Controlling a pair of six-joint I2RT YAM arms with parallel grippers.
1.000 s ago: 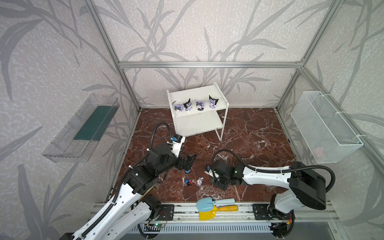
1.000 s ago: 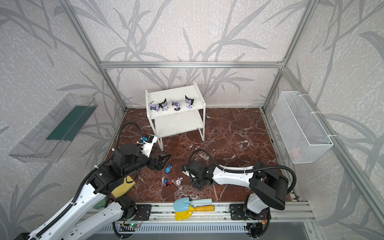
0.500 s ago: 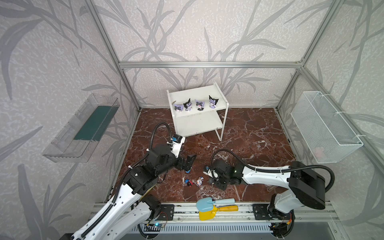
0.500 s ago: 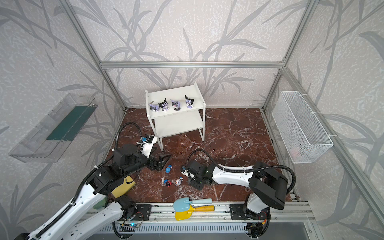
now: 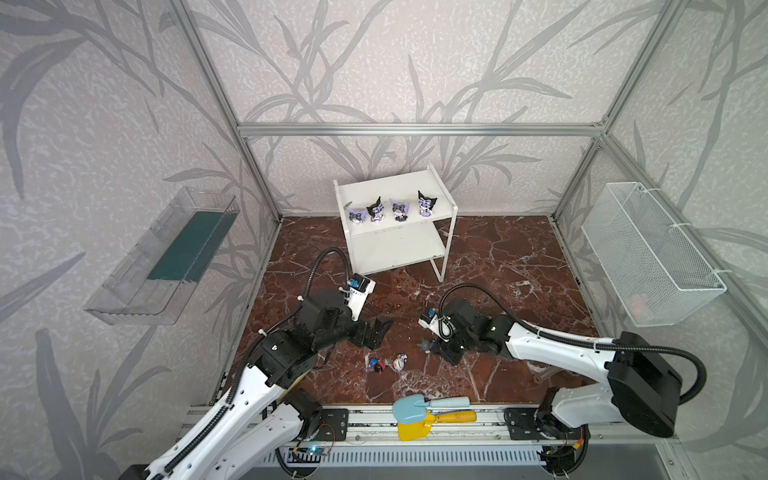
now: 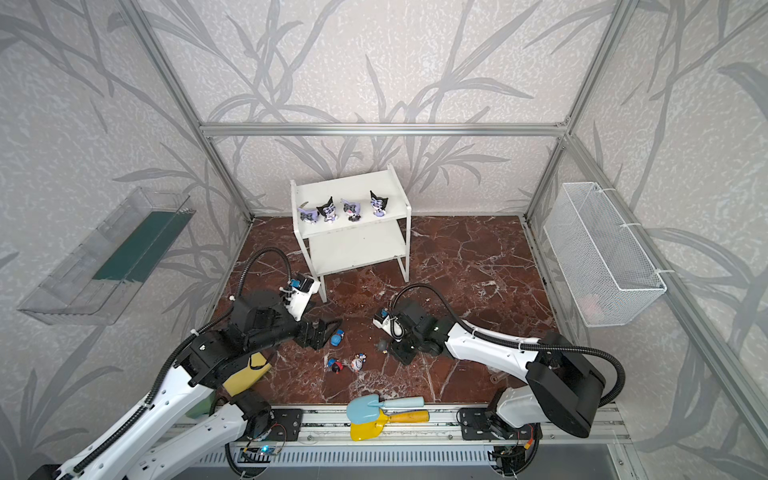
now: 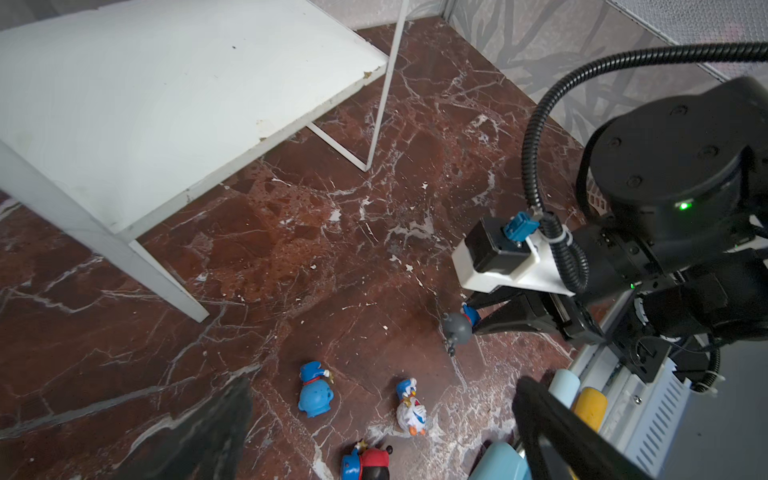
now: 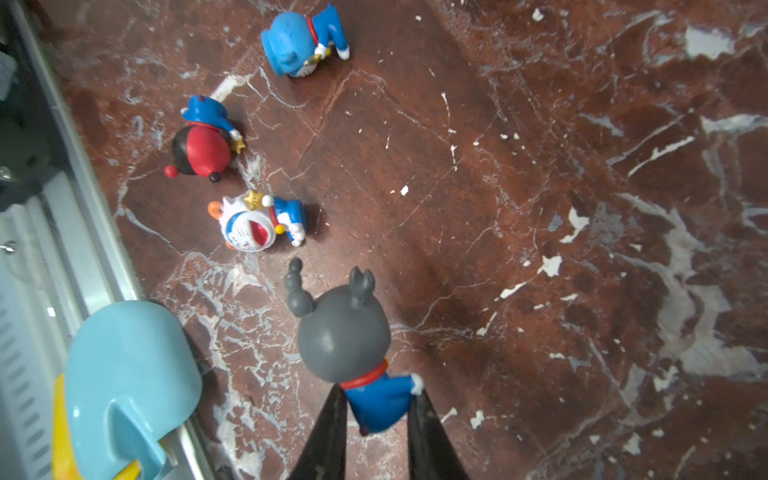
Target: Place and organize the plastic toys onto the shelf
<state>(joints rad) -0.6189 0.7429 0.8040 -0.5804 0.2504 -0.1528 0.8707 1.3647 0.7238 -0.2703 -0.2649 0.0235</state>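
Grey figurine [image 8: 347, 336] in R jaws

Red-brown marble floor [image 5: 498, 266], white-veined; walls [image 5: 415, 62] pale grey with a darker leaf print. White shelf [image 5: 399, 249] — its eared figurines [image 5: 399, 210] purple, black and white. Grey-headed toy [image 8: 345, 332] has a blue body and red collar; also a blue toy [image 8: 297, 45], red-and-black-headed toy [image 8: 203, 151], white-faced toy [image 8: 249, 226] — light blue shovel [image 5: 411, 409], yellow shovel [image 5: 411, 430].

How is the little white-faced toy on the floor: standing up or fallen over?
Fallen over. The white-faced toy lies on its back on the marble floor, face up, blue body flat along the ground.
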